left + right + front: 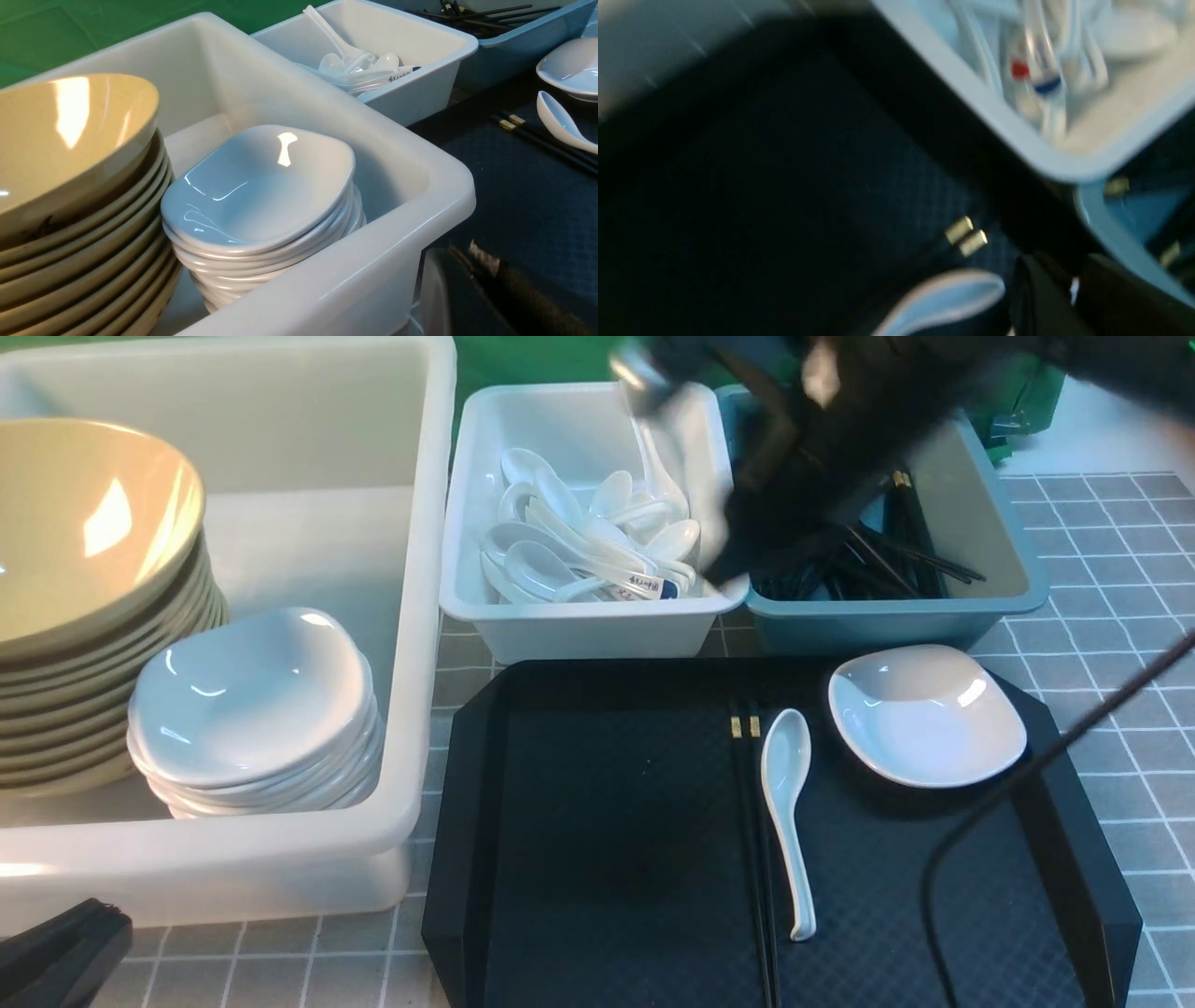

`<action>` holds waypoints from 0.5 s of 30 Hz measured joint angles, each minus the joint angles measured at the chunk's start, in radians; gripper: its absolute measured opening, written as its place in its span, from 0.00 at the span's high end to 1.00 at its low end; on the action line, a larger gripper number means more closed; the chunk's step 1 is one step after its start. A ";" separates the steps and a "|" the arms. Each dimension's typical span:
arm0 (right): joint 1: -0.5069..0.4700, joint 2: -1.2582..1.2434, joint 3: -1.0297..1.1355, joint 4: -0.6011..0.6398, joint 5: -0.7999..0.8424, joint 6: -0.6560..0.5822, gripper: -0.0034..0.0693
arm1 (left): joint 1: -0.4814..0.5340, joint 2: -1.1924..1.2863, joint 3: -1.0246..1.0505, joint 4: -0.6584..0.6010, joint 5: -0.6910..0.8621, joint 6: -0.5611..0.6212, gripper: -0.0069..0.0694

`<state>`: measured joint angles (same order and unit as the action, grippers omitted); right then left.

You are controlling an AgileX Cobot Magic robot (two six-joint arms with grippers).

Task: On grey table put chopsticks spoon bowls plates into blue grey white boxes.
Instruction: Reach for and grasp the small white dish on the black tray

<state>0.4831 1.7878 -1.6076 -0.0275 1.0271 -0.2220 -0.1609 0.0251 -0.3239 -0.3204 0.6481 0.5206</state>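
Over the seam between the grey-white box (pixel 579 616) and the blue box (pixel 887 616), front view, the right claw (pixel 747 546) is one black smear; parted or pinched, I can't tell. Spoon (pixel 786 803), chopsticks (pixel 752 840) and a plate (pixel 924 714) lie on the black tray (pixel 485 859), robot-side of that claw.

Left wrist view: left claw (pixel 481 280) closed on nothing, beside the white tub (pixel 373 280) holding bowls (pixel 70 186) and stacked plates (pixel 261 186).

Right wrist view, badly blurred: the spoon sits just beside the claw, chopsticks probably a touch farther.

Risk: dropping for the spoon knocks the chopsticks lying just beside it.
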 joint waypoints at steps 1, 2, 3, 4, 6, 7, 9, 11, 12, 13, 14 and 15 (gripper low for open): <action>-0.029 0.000 0.063 -0.011 -0.016 0.016 0.86 | 0.000 0.000 0.000 0.000 0.000 0.000 0.92; -0.040 0.001 0.089 -0.013 -0.022 0.022 0.87 | 0.000 0.000 0.000 0.000 0.000 0.000 0.92; -0.079 0.007 0.196 -0.023 -0.085 0.038 0.90 | 0.000 0.000 0.000 0.000 0.000 0.000 0.92; -0.110 0.009 0.258 -0.026 -0.151 0.042 0.91 | 0.000 0.000 0.000 0.000 0.000 0.000 0.92; -0.139 0.010 0.324 -0.028 -0.221 0.046 0.91 | 0.000 0.000 0.000 0.000 0.000 0.000 0.92; -0.168 0.010 0.386 -0.028 -0.297 0.055 0.91 | 0.000 0.000 0.000 0.000 0.000 0.000 0.92; -0.192 0.010 0.428 -0.016 -0.358 0.075 0.91 | 0.000 0.000 0.000 0.000 0.000 0.000 0.92; -0.212 0.010 0.460 0.064 -0.396 0.077 0.91 | 0.000 0.000 0.000 0.000 0.000 0.000 0.92; -0.212 0.010 0.460 0.139 -0.394 0.049 0.91 | 0.000 0.000 0.000 0.000 0.000 0.000 0.92; -0.210 0.010 0.460 0.203 -0.390 0.001 0.91 | 0.000 0.000 0.000 0.000 0.000 0.000 0.92; -0.209 0.011 0.460 0.255 -0.388 -0.033 0.91 | 0.000 0.000 0.000 0.000 0.000 0.000 0.92; -0.205 0.012 0.460 0.319 -0.383 -0.075 0.90 | 0.000 0.000 0.000 0.000 0.000 0.000 0.92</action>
<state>0.2783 1.7993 -1.1472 0.2914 0.6443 -0.2967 -0.1609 0.0251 -0.3239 -0.3204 0.6481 0.5206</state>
